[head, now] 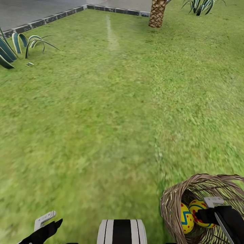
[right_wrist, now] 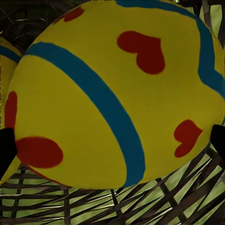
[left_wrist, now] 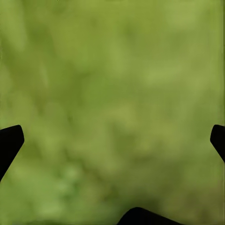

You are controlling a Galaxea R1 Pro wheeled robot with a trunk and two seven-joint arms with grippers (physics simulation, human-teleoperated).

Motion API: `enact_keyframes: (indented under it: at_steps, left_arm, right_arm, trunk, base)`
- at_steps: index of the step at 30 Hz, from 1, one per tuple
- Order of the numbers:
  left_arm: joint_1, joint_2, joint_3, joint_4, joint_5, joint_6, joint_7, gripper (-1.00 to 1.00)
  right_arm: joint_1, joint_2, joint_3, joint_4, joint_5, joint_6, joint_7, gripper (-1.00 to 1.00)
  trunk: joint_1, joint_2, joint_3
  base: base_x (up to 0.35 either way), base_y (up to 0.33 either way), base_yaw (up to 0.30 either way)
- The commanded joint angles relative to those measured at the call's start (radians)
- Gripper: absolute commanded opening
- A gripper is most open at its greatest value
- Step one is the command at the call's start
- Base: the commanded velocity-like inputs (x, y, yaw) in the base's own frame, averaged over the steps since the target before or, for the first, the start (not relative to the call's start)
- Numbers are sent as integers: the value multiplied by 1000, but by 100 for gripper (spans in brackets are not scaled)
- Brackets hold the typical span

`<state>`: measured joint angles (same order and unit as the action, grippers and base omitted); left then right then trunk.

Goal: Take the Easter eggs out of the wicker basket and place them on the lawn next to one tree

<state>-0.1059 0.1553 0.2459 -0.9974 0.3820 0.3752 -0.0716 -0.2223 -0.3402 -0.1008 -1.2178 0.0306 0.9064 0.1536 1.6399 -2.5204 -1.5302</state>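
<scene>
- I look out over grass (head: 101,118), bright green and mottled, running to every edge of the head view.
- A faint pale streak (head: 110,34) runs across the turf toward the far border.
- A kerb of dark stone blocks (head: 44,22) edges the grass at its far left corner, and grey paving (head: 30,12) lies beyond it.
- A palm trunk (head: 157,13), scaly and brown, stands near the far edge, cut off above.
- A spiky plant (head: 18,45) with striped blade leaves sits at the left edge; another spiky clump (head: 201,6) sits at the far right.
- The light is even, with no sharp shadows.
- Through the left wrist camera I see blurred green (left_wrist: 112,93).
</scene>
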Motion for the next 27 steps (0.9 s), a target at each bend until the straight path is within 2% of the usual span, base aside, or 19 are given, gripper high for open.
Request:
enact_keyframes:
  at_steps: [1,23,24,27]
  left_arm:
    - [0,0,3,-3,6,7,-4,100]
    - [-1,0,3,-15,5,7,-3,100]
    - [-1,0,3,-15,5,7,-3,100]
    - [-1,0,3,-15,5,7,-4,100]
  right_arm:
    - [0,0,-2,-1,18,3,4,100]
    - [0,0,-1,-2,18,2,4,100]
    - [0,0,-1,-2,18,0,4,-100]
    - [0,0,-3,-2,19,1,4,-100]
  trunk:
    - [0,0,-1]
    - [0,0,-5]
    - [0,0,-5]
    - [0,0,-5]
  base:
    - [0,0,0]
    - [0,0,0]
    - [0,0,0]
    - [0,0,0]
